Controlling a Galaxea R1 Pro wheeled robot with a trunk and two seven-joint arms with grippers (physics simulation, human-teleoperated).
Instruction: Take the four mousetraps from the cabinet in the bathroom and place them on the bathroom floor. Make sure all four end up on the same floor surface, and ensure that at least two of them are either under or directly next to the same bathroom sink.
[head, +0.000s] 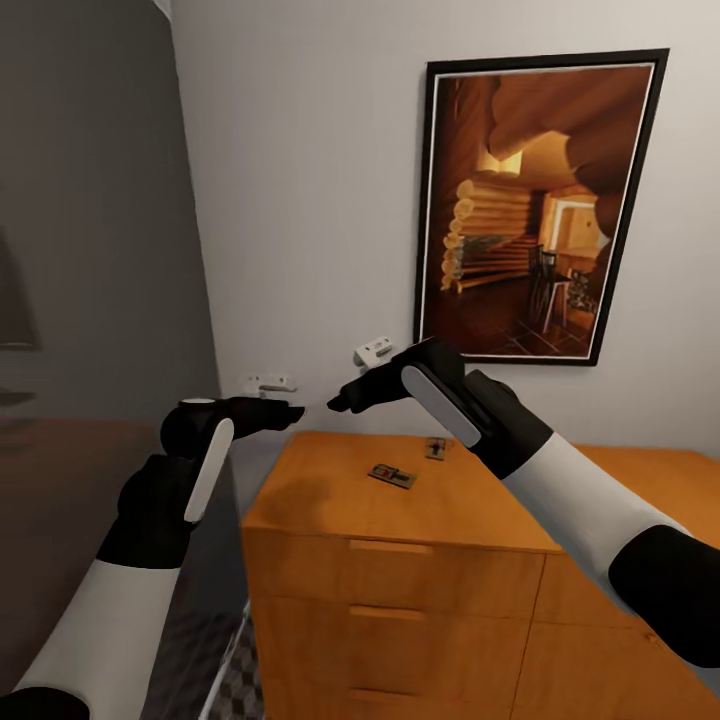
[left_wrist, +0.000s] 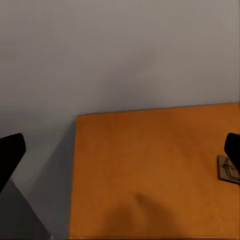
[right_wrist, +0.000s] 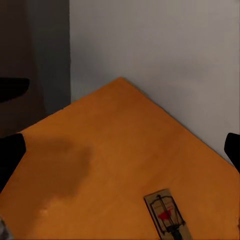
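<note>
Two mousetraps lie flat on the top of the orange-brown cabinet (head: 330, 500): one mousetrap (head: 392, 475) toward the middle, another mousetrap (head: 436, 449) closer to the wall. My left gripper (head: 288, 412) hovers open above the cabinet's left rear corner; its wrist view has a mousetrap (left_wrist: 228, 168) beside one fingertip (left_wrist: 233, 148). My right gripper (head: 338, 402) hangs open above the top, nothing between its fingers, with a mousetrap (right_wrist: 168, 215) on the cabinet top (right_wrist: 115, 150) below. A strip of patterned bathroom floor (head: 236, 682) shows beside the cabinet. The sink is out of view.
A dark-framed picture (head: 535, 205) hangs on the white wall behind the cabinet. Two white parts of my grippers show against that wall. A tall dark panel (head: 90, 300) stands close on the left. Drawer fronts (head: 395, 575) face me.
</note>
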